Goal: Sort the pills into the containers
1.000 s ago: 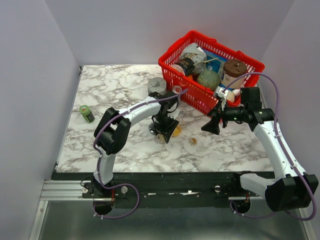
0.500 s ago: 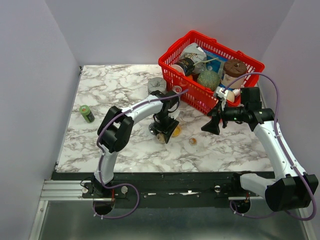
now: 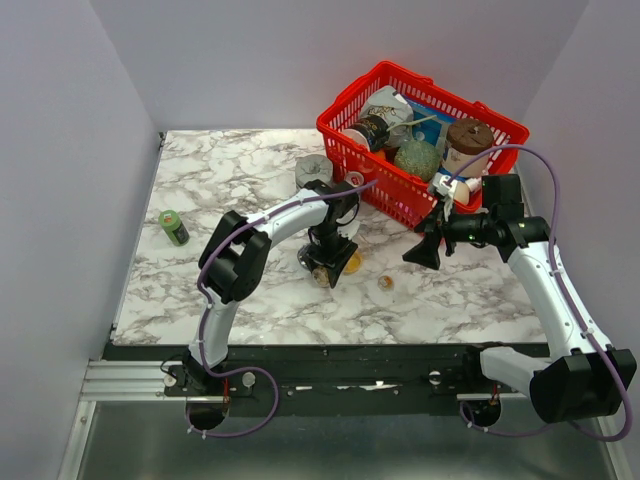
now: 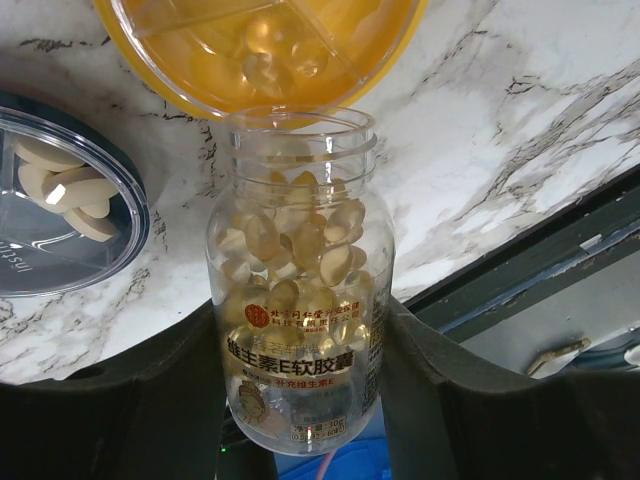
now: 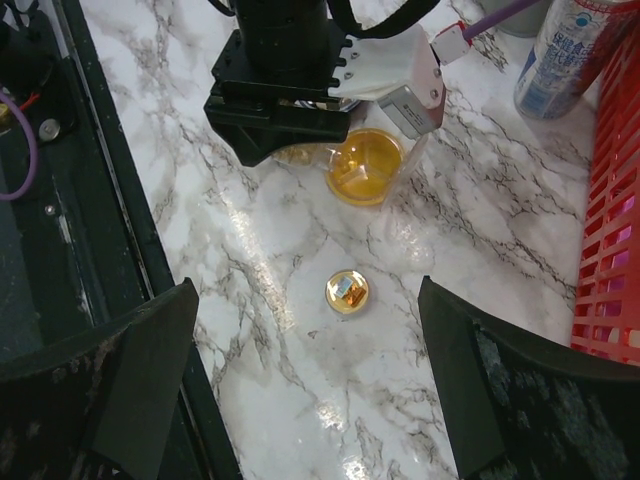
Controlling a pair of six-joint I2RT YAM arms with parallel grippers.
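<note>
containers: one orange dish (image 4: 150, 62), one silvery dish (image 4: 50, 255), one bottle (image 4: 300, 300).

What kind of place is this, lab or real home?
Probably a lab robot cell: left arm and right arm mounted at a marble-look table, plain enclosing walls, and a red basket of staged props.

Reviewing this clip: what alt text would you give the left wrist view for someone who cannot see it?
The left gripper holds an uncapped clear bottle of yellow softgels, its mouth at the rim of the orange dish, which holds some softgels too. To the left, a dark bluish dish with pale oval tablets sits on the marble table.
</note>
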